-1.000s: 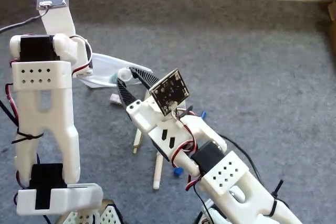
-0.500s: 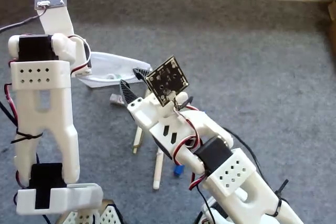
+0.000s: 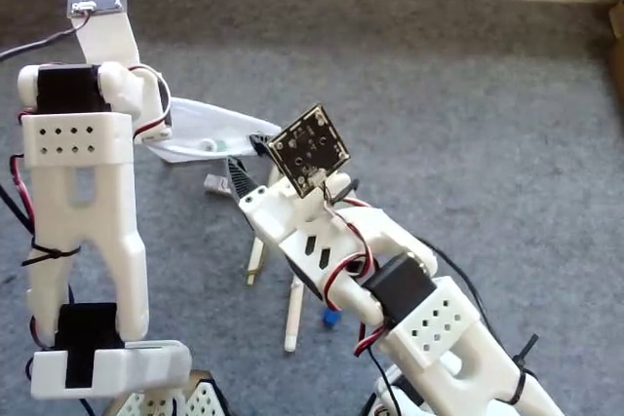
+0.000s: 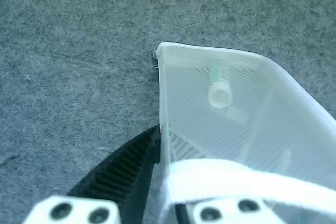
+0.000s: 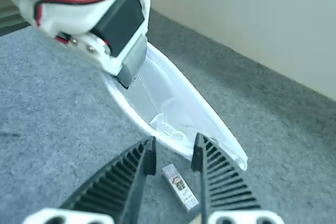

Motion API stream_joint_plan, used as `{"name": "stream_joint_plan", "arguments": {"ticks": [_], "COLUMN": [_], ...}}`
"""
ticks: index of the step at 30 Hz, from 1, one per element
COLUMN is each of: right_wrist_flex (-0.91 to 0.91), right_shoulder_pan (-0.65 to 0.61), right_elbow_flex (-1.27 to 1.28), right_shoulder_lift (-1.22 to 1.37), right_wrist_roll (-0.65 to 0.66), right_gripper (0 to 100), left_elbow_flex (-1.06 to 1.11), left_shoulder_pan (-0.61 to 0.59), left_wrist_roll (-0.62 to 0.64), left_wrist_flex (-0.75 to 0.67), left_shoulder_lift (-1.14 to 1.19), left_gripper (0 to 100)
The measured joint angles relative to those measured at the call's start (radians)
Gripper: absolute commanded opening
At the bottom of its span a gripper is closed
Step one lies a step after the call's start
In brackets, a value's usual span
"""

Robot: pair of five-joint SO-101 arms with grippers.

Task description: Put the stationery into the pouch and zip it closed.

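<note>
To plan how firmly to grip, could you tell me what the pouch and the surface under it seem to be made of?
The pouch looks like thin, translucent white plastic with a fine ribbed or mesh pattern; a capped item shows through its wall. The surface looks like grey short-pile carpet or felt: matt and fuzzy, with visible fibres.

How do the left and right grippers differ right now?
Left gripper is clamped on the pouch's edge; right gripper holds nothing. Left's jaws are shut on the mesh wall; right's stand slightly apart, pointing at a small rectangular item. Both are close beside the pouch.
</note>
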Motion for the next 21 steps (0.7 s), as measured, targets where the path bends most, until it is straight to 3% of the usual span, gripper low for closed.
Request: {"name": "stream_joint_plan", "arguments": {"ticks": [15,21], "right_wrist_flex": [0.454,0.522], "right_shoulder_pan": [0.210,0.255], "right_elbow_flex": [-0.157,-0.157], "right_shoulder_lift": [0.002,0.002], "right_wrist_roll": [-0.296,-0.325], "right_gripper": [11.2,11.2], "left_elbow_flex": [0.000,0.032], "left_shoulder_pan": [-0.012,-0.012], "left_wrist_roll": [0.006,0.006], "left_wrist_flex": [-0.002,-0.012], "left_shoulder_lift": [0.002,-0.006], "left_gripper": [1,1]}}
